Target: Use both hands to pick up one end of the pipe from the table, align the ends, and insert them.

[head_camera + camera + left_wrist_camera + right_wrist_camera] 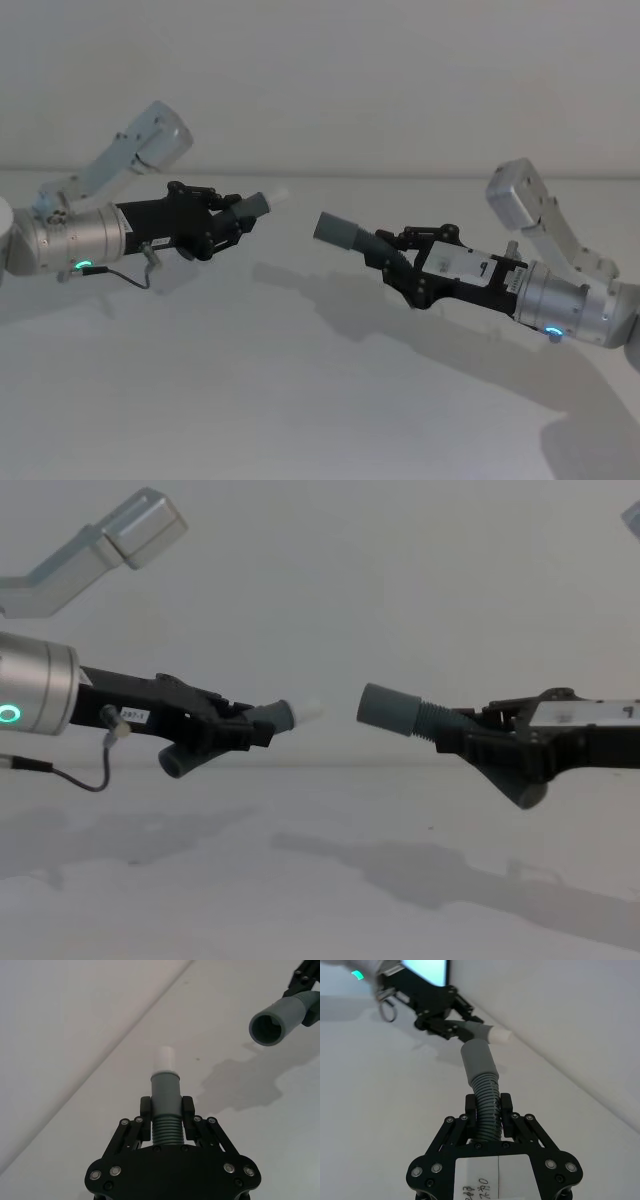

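Observation:
Both pipe pieces hang above the white table (pixel 300 400). My left gripper (pixel 232 216) is shut on the ribbed middle of one grey piece (pixel 165 1085). This piece's narrow white tip (pixel 306 710) points toward the right arm. My right gripper (pixel 397 252) is shut on the ribbed part of the other piece (pixel 479 1062). The second piece's wide open socket (pixel 388 709) faces the white tip. A short gap separates the two ends, and the socket sits slightly lower than the tip in the head view. From the left wrist view the socket mouth (pixel 270 1024) lies well off the tip's axis.
A thin black cable loop (pixel 140 272) hangs under the left wrist. Both arms cast shadows on the table below them. A pale wall meets the table's far edge (pixel 400 176) behind the grippers.

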